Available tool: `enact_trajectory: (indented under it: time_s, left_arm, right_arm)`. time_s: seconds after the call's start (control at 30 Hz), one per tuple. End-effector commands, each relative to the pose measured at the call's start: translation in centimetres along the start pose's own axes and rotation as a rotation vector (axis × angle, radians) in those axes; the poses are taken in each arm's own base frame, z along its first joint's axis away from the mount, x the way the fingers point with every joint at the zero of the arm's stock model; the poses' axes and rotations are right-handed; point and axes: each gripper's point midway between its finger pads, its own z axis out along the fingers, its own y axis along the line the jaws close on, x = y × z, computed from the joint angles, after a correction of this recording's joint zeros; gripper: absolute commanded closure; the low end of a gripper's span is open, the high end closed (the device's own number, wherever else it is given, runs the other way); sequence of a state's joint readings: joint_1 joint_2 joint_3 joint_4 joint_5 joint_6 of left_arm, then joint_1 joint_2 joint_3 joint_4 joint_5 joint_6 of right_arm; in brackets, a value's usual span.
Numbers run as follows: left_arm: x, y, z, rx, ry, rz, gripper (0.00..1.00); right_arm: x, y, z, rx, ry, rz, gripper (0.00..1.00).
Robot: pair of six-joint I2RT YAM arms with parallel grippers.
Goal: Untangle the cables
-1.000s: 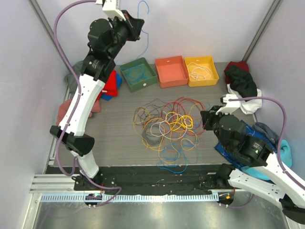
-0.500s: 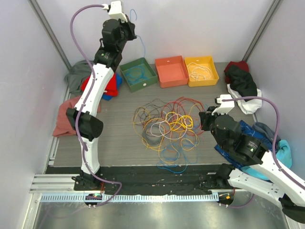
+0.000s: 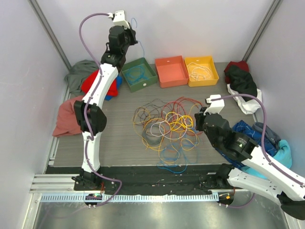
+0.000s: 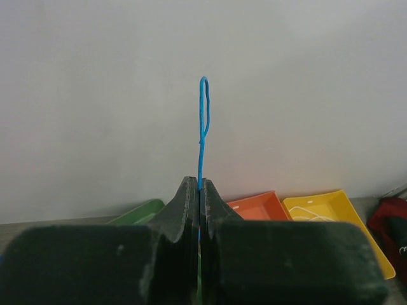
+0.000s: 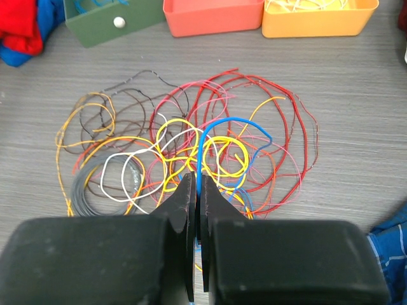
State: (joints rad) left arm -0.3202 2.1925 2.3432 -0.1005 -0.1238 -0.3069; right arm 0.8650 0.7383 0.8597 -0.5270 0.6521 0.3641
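The cables (image 3: 167,126) lie in one loose heap of thin looping wires, yellow, orange, red, white, brown and grey, in the middle of the grey wood-grain worktop (image 3: 114,138).

The left claw (image 4: 200,185) is raised high against the back wall, roughly over the green bin, and is clenched on a thin blue wire (image 4: 202,121), whose folded end stands straight up out of the jaws. The right claw (image 5: 197,184) hangs well above the right side of the heap, pinched on a second blue wire (image 5: 219,122) that arches up out of the yellow loops.

These wires look very light and limp, with smooth insulation that would likely slip in a weak pinch. Loops will probably snag their neighbours and drag the heap along. The best hold seems to be a free end, or the top of a loop lying above the rest, drawn out slowly.

Three open bins stand in a row at the back. The green bin (image 3: 143,87) holds blue wire. The orange bin (image 3: 175,82) shows no wire. The yellow bin (image 3: 205,82) holds pale, whitish coils (image 3: 198,71).
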Motion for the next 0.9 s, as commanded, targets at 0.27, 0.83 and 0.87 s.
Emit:
enact_trajectory:
  time_s: [0.27, 0.83, 0.87]
  left_arm:
    - [8.1, 1.9, -0.1, -0.025, 0.137, -0.021, 0.66]
    - [11.8, 1.9, -3.7, -0.004, 0.230, -0.082, 0.45]
    - [11.2, 0.5, -4.5, 0.026, 0.229, -0.094, 0.43]
  right_arm:
    - [-1.4, 0.9, 0.5, -0.016, -0.048, 0.011, 0.99]
    - [-1.2, 0.9, 0.4, -0.020, -0.052, 0.046, 0.99]
    - [-1.2, 1.0, 0.5, -0.019, -0.050, 0.046, 0.99]
